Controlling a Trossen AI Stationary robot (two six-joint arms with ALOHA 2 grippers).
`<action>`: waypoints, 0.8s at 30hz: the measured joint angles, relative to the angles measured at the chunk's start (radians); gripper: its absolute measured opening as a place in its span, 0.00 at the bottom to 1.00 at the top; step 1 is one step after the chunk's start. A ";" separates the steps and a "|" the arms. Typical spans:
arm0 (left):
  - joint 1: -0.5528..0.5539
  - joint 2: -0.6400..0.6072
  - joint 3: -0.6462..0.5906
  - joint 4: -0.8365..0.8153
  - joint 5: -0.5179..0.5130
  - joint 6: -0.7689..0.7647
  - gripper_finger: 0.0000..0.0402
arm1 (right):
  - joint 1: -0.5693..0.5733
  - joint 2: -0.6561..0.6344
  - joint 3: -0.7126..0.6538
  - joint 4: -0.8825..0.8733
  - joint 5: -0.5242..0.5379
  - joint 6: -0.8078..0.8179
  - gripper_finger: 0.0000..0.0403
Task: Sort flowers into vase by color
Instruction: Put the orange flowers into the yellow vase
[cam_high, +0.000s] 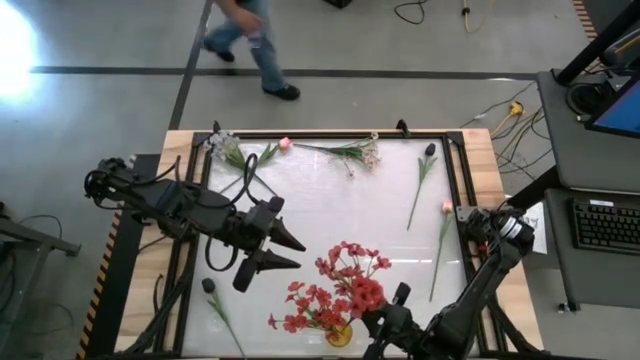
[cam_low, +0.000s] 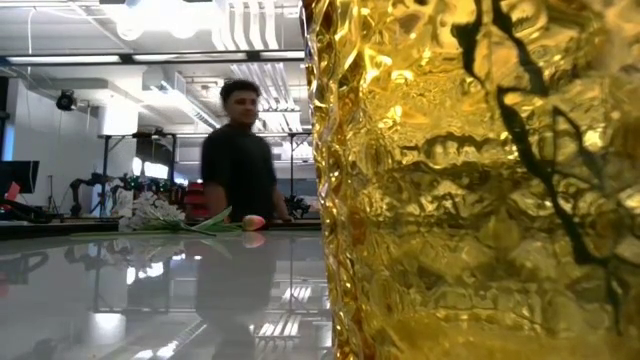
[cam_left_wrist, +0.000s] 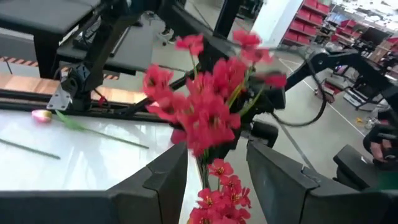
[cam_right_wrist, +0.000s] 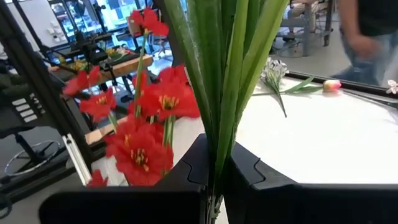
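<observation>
While the right gripper (cam_right_wrist: 214, 171) pinches green stems (cam_right_wrist: 227, 68) beside the red flowers (cam_high: 340, 290) in the gold vase (cam_high: 339, 335), the left gripper (cam_high: 290, 252) hangs spread nearby. Two pink buds (cam_high: 285, 143), two dark buds (cam_high: 430, 149) and two white sprays (cam_high: 362, 152) lie on the table (cam_high: 330, 200).

On the table lie two pink buds (cam_high: 285, 143) (cam_high: 446, 207), two dark buds (cam_high: 430, 150) (cam_high: 208, 285), two white sprays (cam_high: 225, 145) (cam_high: 365, 153), and one gold vase (cam_high: 338, 335) holding a bunch of red flowers (cam_high: 345, 285).
</observation>
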 joint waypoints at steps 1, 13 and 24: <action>0.000 0.000 0.000 0.002 0.000 0.001 0.39 | -0.002 0.008 0.000 0.000 -0.001 0.003 0.03; -0.018 0.000 0.000 -0.004 0.001 0.004 0.39 | -0.047 0.102 -0.001 -0.004 0.006 0.061 0.03; -0.025 -0.013 -0.001 -0.038 0.000 0.012 0.39 | -0.143 0.082 -0.001 -0.065 0.006 0.064 0.05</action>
